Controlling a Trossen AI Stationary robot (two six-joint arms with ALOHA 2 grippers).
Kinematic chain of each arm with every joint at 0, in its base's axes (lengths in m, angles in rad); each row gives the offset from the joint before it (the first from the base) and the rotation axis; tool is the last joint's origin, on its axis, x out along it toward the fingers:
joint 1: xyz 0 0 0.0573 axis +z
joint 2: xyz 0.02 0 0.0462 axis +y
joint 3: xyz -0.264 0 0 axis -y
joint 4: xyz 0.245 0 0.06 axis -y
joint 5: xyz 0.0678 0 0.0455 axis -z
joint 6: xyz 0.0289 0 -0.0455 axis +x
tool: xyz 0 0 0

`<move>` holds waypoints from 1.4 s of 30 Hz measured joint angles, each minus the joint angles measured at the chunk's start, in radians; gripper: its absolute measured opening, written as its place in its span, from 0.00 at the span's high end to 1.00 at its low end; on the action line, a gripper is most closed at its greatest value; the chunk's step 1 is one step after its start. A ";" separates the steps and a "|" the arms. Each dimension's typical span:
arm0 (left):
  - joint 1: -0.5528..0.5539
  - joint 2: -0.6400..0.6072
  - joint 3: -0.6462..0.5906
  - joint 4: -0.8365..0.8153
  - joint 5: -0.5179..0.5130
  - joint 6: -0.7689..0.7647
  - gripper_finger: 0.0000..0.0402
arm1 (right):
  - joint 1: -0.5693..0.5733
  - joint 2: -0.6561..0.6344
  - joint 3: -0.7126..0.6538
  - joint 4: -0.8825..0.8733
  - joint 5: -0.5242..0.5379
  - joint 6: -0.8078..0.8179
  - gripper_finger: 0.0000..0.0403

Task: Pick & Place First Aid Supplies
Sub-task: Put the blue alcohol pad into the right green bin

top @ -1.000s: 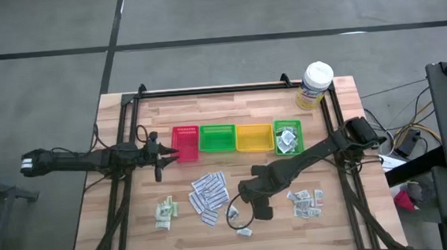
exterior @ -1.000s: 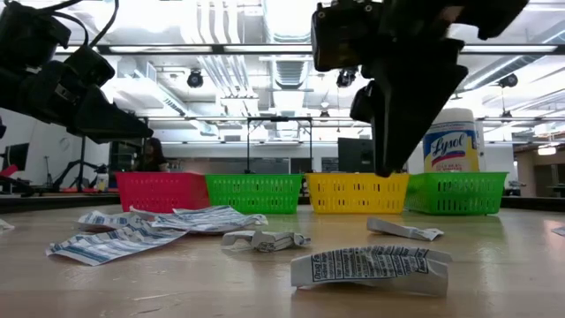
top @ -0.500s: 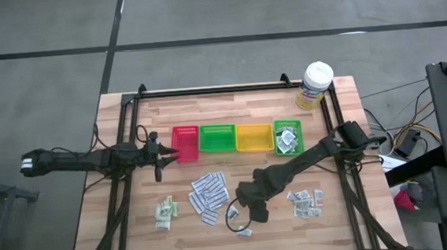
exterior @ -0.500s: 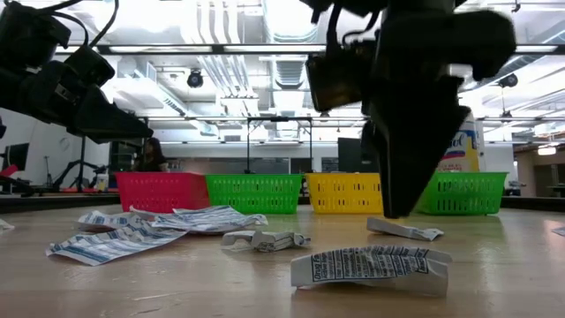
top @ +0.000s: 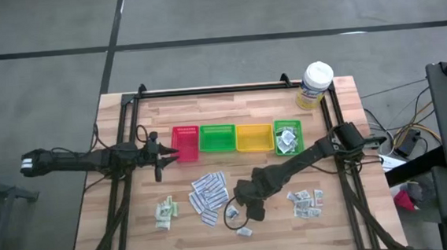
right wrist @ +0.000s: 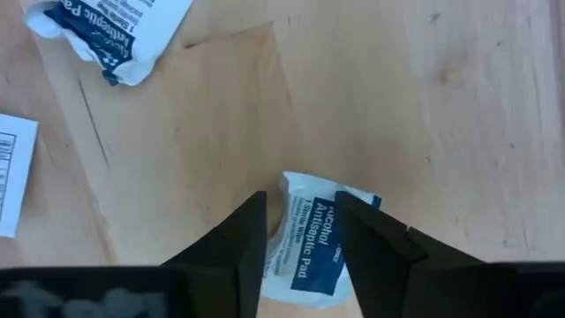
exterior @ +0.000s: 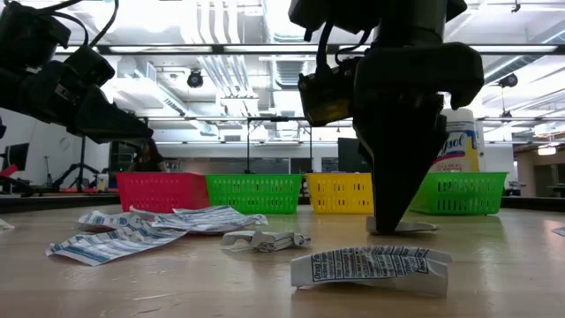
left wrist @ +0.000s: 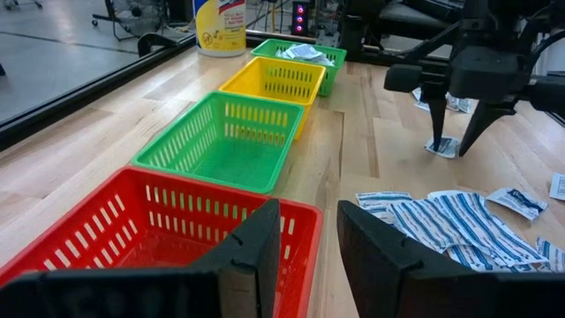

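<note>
Pick-up step in hand, by the look of it: right gripper (top: 255,211) down at the wooden table (top: 207,110) near its front middle, fingers parted and standing either side of a small white and blue alcohol pad packet (right wrist: 318,243), tips at or just above the wood, nothing clamped yet. Packet lying flat on the table, between the pile of long white printed strips (top: 208,193) and the cluster of small grey-white squares (top: 305,202). Likely next move: closing the fingers on the thin packet without sliding it away, then lifting and carrying it across to the row of trays; a flat paper packet, so probably a pinch on a raised edge. Left gripper (top: 162,154) waiting on the left side of the table, just beside the red tray (top: 185,143), fingers a little apart and holding nothing. Behind the work area, four small trays in a row: red, green (top: 216,138), yellow (top: 253,137) and a second green tray (top: 287,127) with a few packets already inside. White-lidded tub (top: 315,83) with a yellow label at the far right corner. More supplies loose on the wood: pale green-white sachets (top: 165,212) towards the front left, one stray packet (top: 245,232) close to the front edge. Surface of pale butcher-block wood, framed by black rails. Beyond it, grey floor, and in the low view a large workshop with bright ceiling lights and exposed ducts
</note>
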 joint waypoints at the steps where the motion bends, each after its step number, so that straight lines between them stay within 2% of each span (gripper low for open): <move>1: 0.000 0.000 0.000 0.000 0.000 0.000 0.72 | 0.000 0.003 0.001 -0.001 0.002 0.000 0.70; 12: 0.000 0.000 0.000 0.000 0.000 0.000 0.72 | 0.000 -0.005 -0.001 0.003 -0.003 -0.016 0.96; 17: 0.000 0.000 0.000 0.000 0.000 0.000 0.72 | 0.002 -0.059 -0.005 -0.012 -0.016 -0.018 0.98; 29: 0.000 0.000 0.000 -0.002 0.001 0.000 0.72 | 0.001 -0.345 -0.004 -0.033 0.006 -0.043 0.98; 34: 0.000 0.000 0.000 -0.002 0.001 0.000 0.72 | 0.001 -0.474 -0.006 -0.079 0.089 -0.041 0.98; 42: 0.000 0.000 0.000 -0.003 0.002 0.000 0.72 | 0.001 -0.625 -0.008 -0.326 0.396 0.102 0.98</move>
